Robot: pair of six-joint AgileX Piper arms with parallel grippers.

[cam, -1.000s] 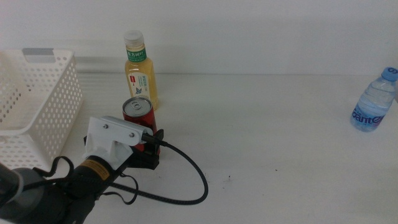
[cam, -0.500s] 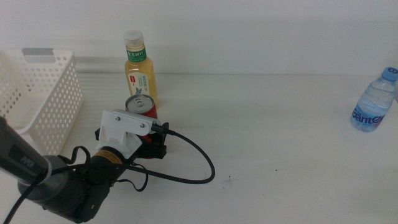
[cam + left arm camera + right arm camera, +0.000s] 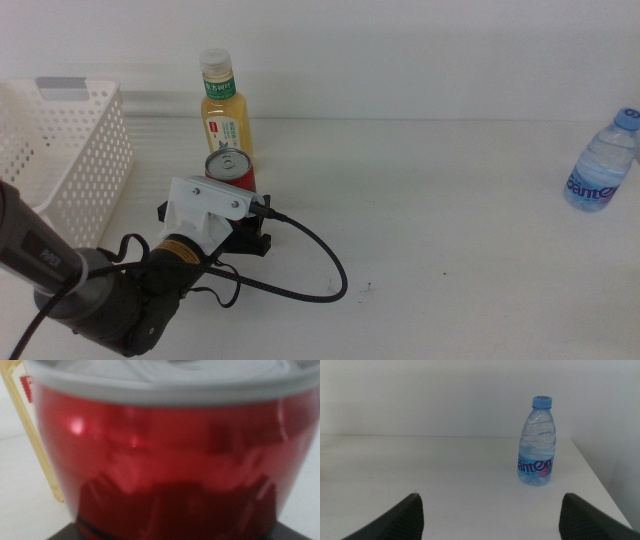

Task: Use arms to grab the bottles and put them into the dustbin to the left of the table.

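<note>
Three drinks stand on the plain white tabletop (image 3: 440, 210), none yet in the white perforated plastic basket (image 3: 60, 160) at the left. The left gripper (image 3: 245, 228) sits low against the slim red metal can (image 3: 230, 170), which fills its wrist camera; whether its fingers have clenched I cannot tell. Just behind the can is the yellow tea bottle with a white cap (image 3: 226, 112). The right gripper (image 3: 490, 527) waits with fingers spread, facing the small clear water bottle with a blue cap (image 3: 536, 442), likely its pick
</note>
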